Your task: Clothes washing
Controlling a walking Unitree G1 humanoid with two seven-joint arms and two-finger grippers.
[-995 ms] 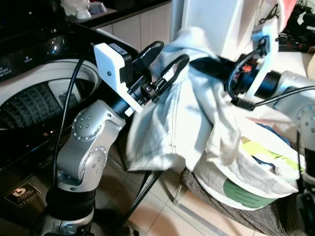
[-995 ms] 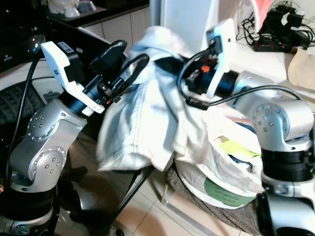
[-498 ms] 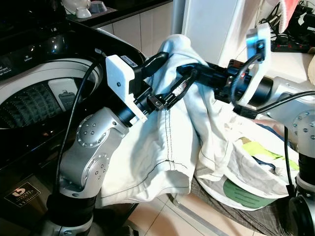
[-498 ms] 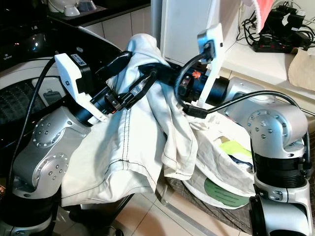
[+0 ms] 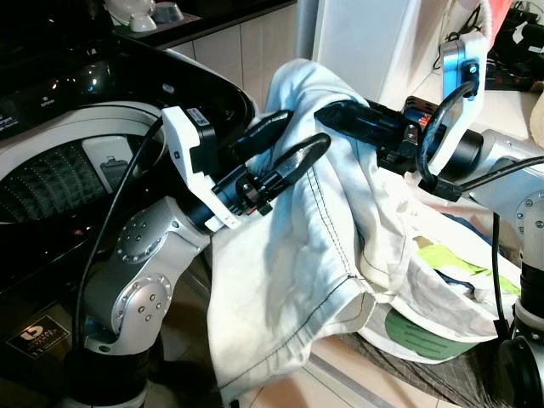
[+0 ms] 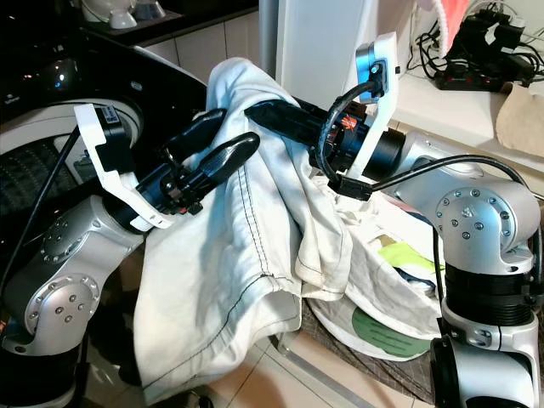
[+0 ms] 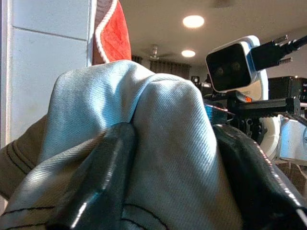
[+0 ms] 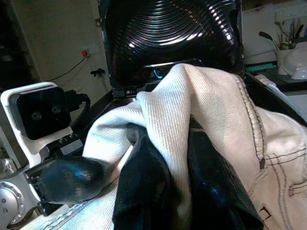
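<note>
The right arm holds one pale garment point(image 5: 297, 272), a heavy cotton piece with dark stitched seams, lifted between the two arms. The left end effector point(image 5: 285, 149) has its two black fingers point(image 7: 103, 177) open around a raised fold of the cloth, and the right end effector point(image 6: 285, 119) pinches the same bunched ridge from the opposite side, its fingers point(image 8: 144, 191) pressed into the fabric. The two end effectors sit close together at the top of the garment, and the rest hangs down below them in a long drape almost to the tiled floor point(image 5: 357, 387).

To the left of the left end effector is the open washing machine point(image 5: 51, 170), its ribbed drum point(image 5: 42, 183) showing under the dark rim. Below the right end effector stands a laundry bag point(image 5: 425, 323) with more clothes in it, and the garment's lower edge lies against the bag's top.

The cloth looks soft and limp, with no stiffness to keep its shape, and thick enough to carry some weight. It is likely to sag and swing, and the trailing end could catch on the bag or the machine's rim. Holds on the thick seamed edge or a gathered wad should slip less than a single layer. Lifting the bundle high enough for the hanging part to pass the rim seems the main concern.
</note>
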